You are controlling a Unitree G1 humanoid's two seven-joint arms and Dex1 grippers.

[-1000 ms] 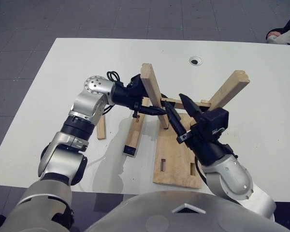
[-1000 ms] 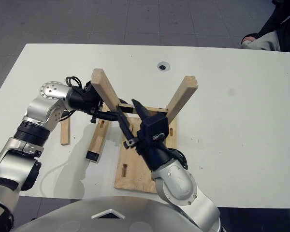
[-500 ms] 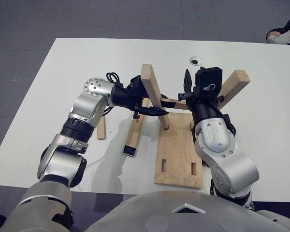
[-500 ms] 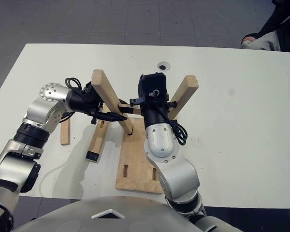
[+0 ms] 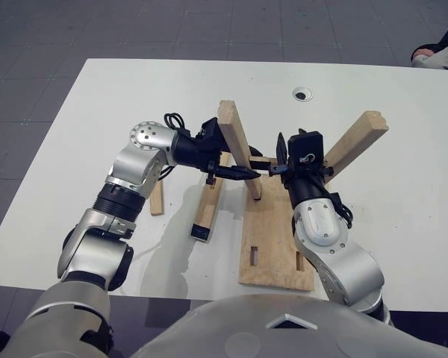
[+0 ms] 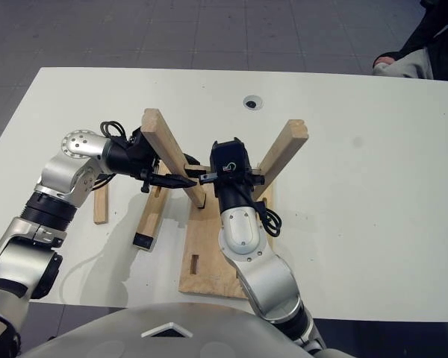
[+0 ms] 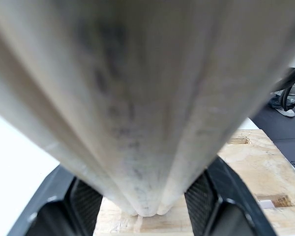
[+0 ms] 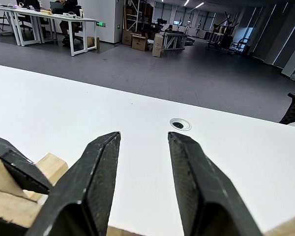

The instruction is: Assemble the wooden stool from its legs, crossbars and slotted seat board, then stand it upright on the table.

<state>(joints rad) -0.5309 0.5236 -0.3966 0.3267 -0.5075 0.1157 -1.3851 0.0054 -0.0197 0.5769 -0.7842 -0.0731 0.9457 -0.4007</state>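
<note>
Open-plan workshop: desks (image 8: 44,19), stacked boxes (image 8: 147,42), metal frames (image 8: 179,39)

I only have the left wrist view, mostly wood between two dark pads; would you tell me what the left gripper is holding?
Observer: The left gripper is shut on the left leg, which stands tilted with its lower end at the seat board.
Operator: Thank you. Where is the right gripper?
Observer: The right gripper is open, beside the crossbar that runs from the left leg to the right leg.
Operator: Are any parts loose?
Observer: A loose leg and a short bar lie on the table, on the robot's left of the board.
</note>
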